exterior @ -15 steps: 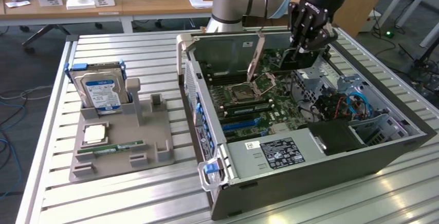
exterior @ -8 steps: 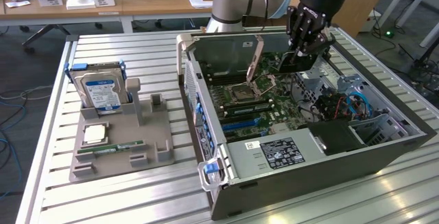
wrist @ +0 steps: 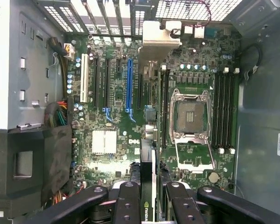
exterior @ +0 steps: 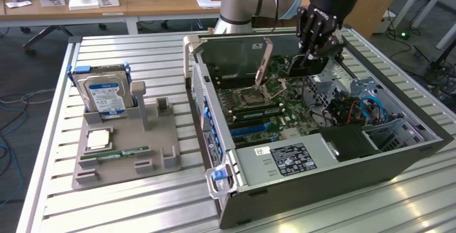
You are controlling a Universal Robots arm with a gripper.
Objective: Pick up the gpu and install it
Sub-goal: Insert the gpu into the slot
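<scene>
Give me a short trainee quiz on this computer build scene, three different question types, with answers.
1. True or false: the gpu is already seated in the motherboard.
2. Which item stands upright in the grey holder beside the case? A hard drive, B fan, C power supply.
3. Fill in: the fingers are clamped on the ____.
Key: 1 false, it is held above the board. 2 A. 3 gpu.

gpu [exterior: 305, 68] half behind pincer [exterior: 315, 51]
</scene>
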